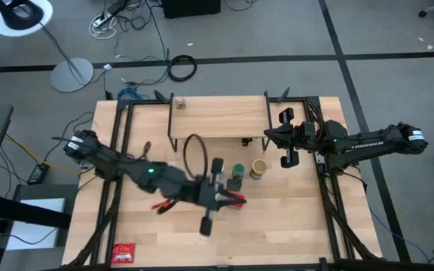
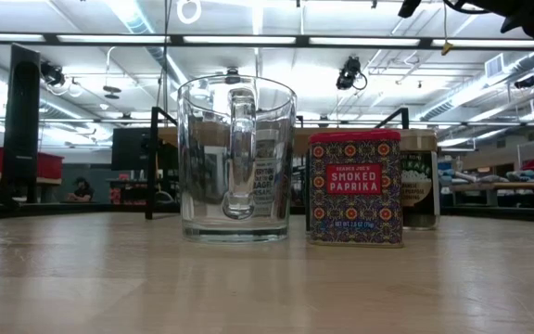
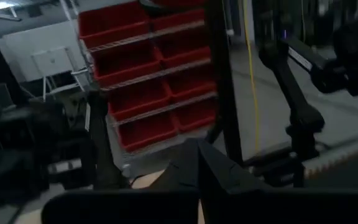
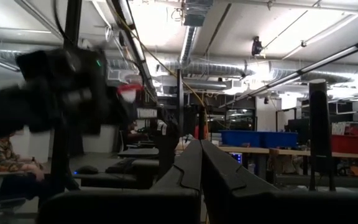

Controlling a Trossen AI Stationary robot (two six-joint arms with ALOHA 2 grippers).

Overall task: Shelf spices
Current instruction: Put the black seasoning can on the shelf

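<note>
In the high view the shelf point(image 1: 221, 117) stands at the table's far middle, with the tiny brownish jar point(image 1: 179, 102) on its far left corner. Near of the shelf stand the green-lidded jar point(image 1: 238, 172), the dark green tin point(image 1: 234, 183) and the tan-lidded jar point(image 1: 258, 167). The red tin point(image 2: 355, 190) stands upright on the table, and my left gripper point(image 1: 228, 197) hangs shut above it. My right gripper point(image 1: 267, 135), also shut, is raised by the shelf's right end. Both wrist views show shut fingers point(image 3: 197, 163) point(image 4: 201, 149) and the room beyond. I cannot pick out the white-lidded jar.
The large clear glass vessel point(image 2: 237, 158) stands left of the red tin, well near of the shelf point(image 1: 194, 154). A flat red packet point(image 1: 123, 252) lies at the near left corner. Black frame rails run along both table sides. Bare wood lies along the near edge.
</note>
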